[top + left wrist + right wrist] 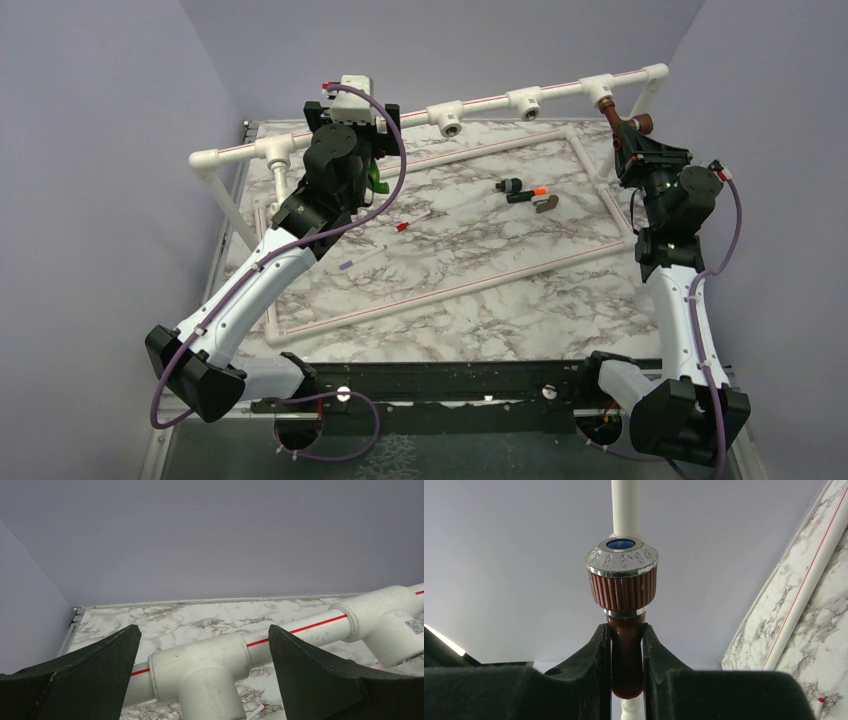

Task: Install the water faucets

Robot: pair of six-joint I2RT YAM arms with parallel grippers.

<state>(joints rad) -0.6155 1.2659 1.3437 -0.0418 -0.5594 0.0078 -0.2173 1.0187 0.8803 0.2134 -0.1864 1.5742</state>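
The reddish-brown faucet [623, 582] has a ribbed knob with a chrome cap. My right gripper [626, 628] is shut on its stem. In the top view my right gripper [627, 135] holds the reddish-brown faucet [641, 124] just under the rightmost white T-fitting [601, 92] of the raised pipe. The green faucet [376, 181] shows only as a sliver beside my left wrist. I cannot tell what it is attached to. My left gripper [203, 630] is open and empty, its fingers either side of a white T-fitting [200, 672]. In the top view my left gripper [352, 118] is at the pipe.
A small black piece with an orange tip [522, 190] and a brown piece [546, 204] lie mid-table. A red-tipped stick [415, 222] and a purple-tipped stick [356, 261] lie nearby. A low rectangular pipe frame [450, 292] rings the marble top. Grey walls stand close behind.
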